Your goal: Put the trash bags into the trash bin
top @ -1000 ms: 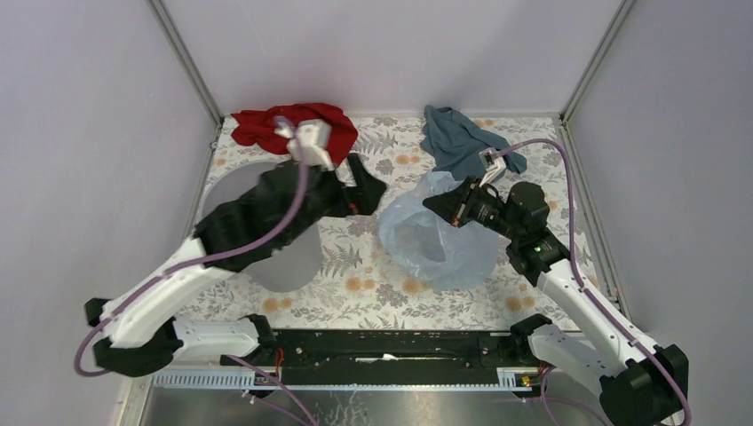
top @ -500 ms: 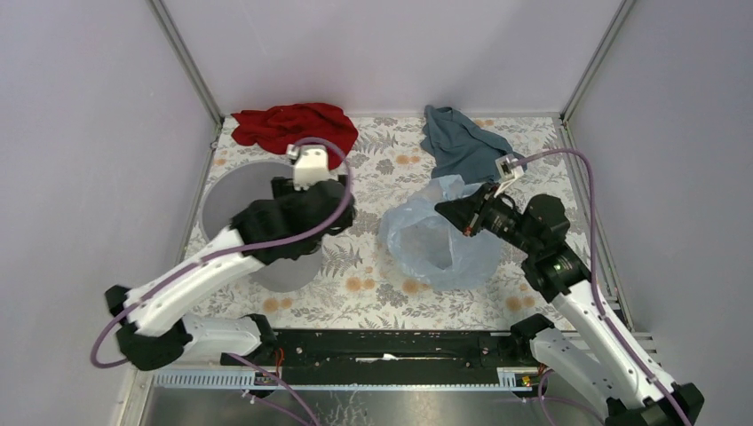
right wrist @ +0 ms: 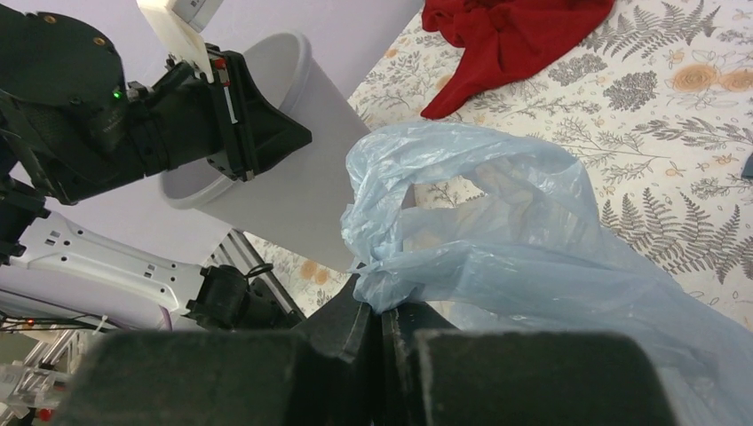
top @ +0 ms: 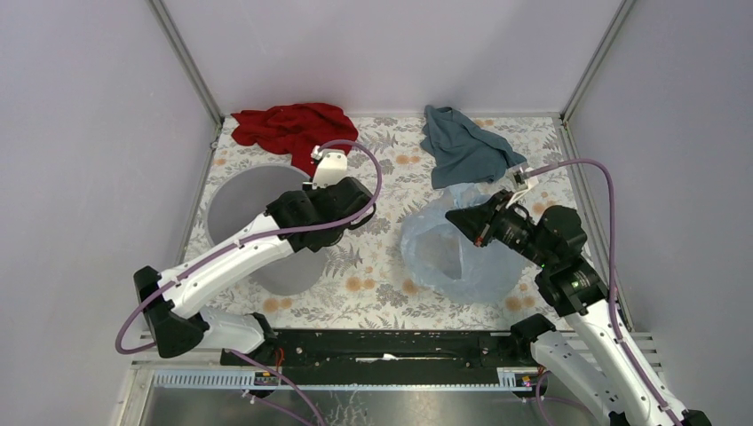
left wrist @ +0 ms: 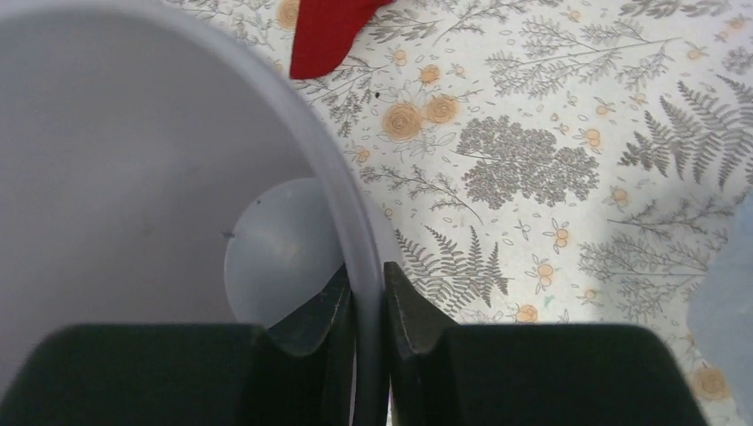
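The trash bin [top: 244,200], a round light grey bucket, stands at the left of the table. In the left wrist view my left gripper [left wrist: 366,284] is shut on its rim [left wrist: 328,177], one finger inside the wall and one outside. The trash bag [top: 453,257], a thin pale blue film, hangs crumpled at centre right. My right gripper [top: 462,217] is shut on a bunched edge of it. In the right wrist view the film [right wrist: 497,222] billows up from the shut fingers [right wrist: 382,306], and the bin [right wrist: 293,169] stands beyond it.
A red cloth [top: 289,124] lies at the back left, just behind the bin. A teal-blue cloth [top: 462,146] lies at the back right, behind the bag. Flowered table covering [top: 373,257] separates bin and bag. Grey walls close three sides.
My left arm has drawn back from over the table's middle to the bin's right rim and shut on it. My right gripper has carried the bag to the right and nearer.
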`<state>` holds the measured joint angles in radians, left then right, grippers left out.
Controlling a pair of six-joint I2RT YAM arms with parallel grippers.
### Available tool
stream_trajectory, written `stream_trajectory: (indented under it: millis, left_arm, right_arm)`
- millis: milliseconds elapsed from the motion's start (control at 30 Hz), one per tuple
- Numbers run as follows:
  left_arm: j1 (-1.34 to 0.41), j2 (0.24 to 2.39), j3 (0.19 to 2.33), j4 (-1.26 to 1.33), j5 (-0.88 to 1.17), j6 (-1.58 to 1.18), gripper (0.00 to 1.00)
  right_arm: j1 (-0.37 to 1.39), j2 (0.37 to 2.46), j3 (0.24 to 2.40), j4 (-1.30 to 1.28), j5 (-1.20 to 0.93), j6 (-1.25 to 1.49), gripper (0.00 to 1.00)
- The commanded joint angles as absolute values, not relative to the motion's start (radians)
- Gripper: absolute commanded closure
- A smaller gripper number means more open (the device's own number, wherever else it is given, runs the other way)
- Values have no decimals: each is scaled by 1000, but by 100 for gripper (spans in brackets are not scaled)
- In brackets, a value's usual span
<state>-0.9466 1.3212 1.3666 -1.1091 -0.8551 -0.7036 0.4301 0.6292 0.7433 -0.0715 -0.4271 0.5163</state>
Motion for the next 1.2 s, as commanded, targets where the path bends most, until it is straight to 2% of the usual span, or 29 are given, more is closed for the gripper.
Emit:
stream_trajectory:
  millis: [0, 133, 333, 533, 667, 800, 967, 1067, 1167]
  left_arm:
    - [-946, 1310, 1429, -1040, -788, -653, 88]
    - [-946, 1344, 1492, -1033, -693, -643, 100]
    - [-987, 1414, 1589, -927, -545, -599, 100]
    - [-1131, 1594, 1728, -878, -563, -622, 100]
    - [-1186, 1659, 1731, -851, -573, -649, 100]
    - [-1204, 1666, 1710, -777, -486, -651, 100]
    - [-1204, 1625, 1648, -648, -379, -634, 78]
    - [-1203, 1613, 1651, -651, -391, -615, 49]
    - [-1203, 1589, 1659, -655, -392, -588, 30]
  right_arm:
    - [436, 598, 769, -82, -407, 491, 92]
    - [435, 579, 772, -99, -387, 467, 91]
    - [435, 559, 834, -176, -354, 413, 90]
    - [436, 439, 836, -229, -225, 368, 92]
    - [435, 343, 817, -200, -164, 373, 92]
    - [434, 325, 861, -256, -135, 326, 92]
    - [436, 326, 882, -277, -97, 285, 91]
    - [435, 338, 904, -298, -96, 273, 91]
    - [434, 355, 930, -330, -91, 251, 91]
